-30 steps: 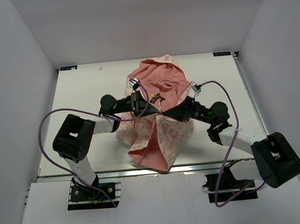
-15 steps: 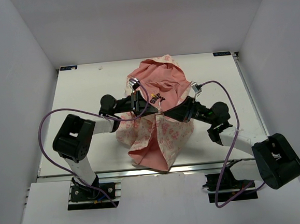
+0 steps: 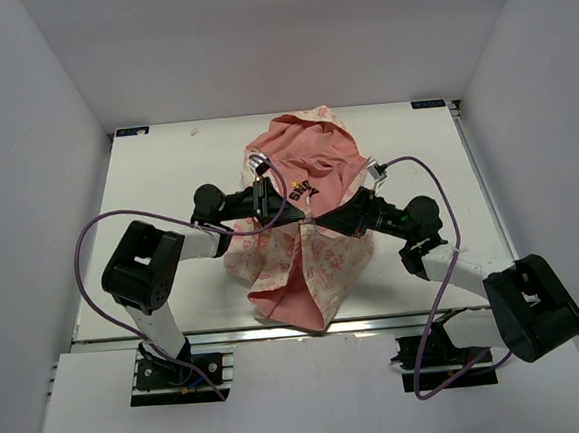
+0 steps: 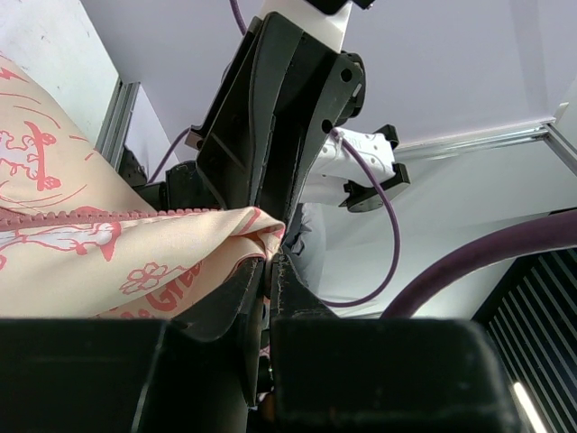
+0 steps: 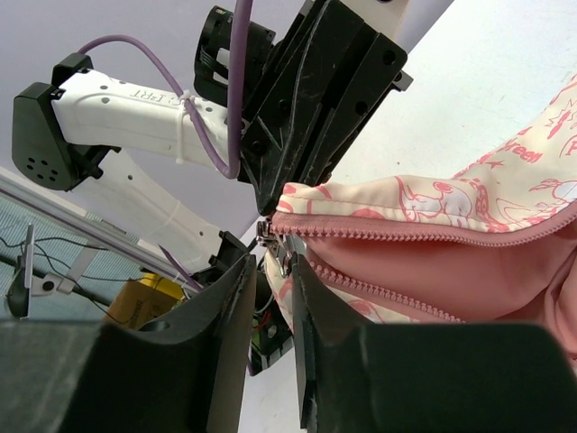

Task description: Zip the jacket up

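The jacket lies bunched mid-table, cream with pink print, its salmon lining turned up at the back. My left gripper reaches in from the left and is shut on the jacket's front edge, which is pinched at the fingertips. My right gripper comes from the right, facing it. Its jaws stand a little apart, one on each side of the metal zipper slider and its hanging pull. Pink zipper teeth run off to the right.
The white table sits inside white walls. Purple cables loop off both arms: one at the left, one at the right. Each wrist view shows the other gripper's black body close ahead.
Both arms stay almost where they were at the jacket's front. The right gripper's jaws have narrowed a little around the zipper pull.
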You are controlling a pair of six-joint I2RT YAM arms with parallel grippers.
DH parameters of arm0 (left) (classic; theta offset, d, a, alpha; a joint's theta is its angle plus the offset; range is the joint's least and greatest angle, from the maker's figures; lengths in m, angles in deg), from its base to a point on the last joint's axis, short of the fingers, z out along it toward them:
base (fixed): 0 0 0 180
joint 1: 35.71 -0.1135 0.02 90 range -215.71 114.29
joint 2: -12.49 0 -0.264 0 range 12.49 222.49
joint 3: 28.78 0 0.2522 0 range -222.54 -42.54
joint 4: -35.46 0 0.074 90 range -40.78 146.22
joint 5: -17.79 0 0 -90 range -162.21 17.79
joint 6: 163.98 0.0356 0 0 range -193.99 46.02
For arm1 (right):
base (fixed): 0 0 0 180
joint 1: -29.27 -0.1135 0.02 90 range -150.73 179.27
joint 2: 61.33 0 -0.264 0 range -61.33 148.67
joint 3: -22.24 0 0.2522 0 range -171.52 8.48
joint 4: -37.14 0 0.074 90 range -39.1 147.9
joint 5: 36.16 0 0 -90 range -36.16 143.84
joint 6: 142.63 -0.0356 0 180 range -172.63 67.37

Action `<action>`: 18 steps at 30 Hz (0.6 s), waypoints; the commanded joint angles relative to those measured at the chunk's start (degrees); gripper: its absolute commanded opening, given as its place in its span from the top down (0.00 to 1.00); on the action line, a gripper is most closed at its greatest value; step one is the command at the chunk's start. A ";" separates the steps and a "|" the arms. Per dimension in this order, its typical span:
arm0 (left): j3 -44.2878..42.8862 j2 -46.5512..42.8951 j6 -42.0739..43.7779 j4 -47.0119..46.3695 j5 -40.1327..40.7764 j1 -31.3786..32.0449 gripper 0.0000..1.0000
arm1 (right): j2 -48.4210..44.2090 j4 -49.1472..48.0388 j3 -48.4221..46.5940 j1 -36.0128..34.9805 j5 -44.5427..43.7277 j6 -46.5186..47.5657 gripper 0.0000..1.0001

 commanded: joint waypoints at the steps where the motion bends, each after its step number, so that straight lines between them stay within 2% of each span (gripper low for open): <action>1: 0.30 -2.15 0.14 -27.90 -0.25 -0.25 1.00 | 1.10 -2.91 -2.66 -0.19 1.24 -0.14 0.71; 14: 1.01 -1.71 0.14 -27.81 -0.60 -0.34 1.00 | 5.23 -11.07 -3.81 -0.45 3.61 -4.19 0.74; 18: 1.09 -1.45 0.14 -27.90 -0.69 -0.34 1.00 | 5.76 -11.35 -4.42 -0.72 3.97 -4.36 0.80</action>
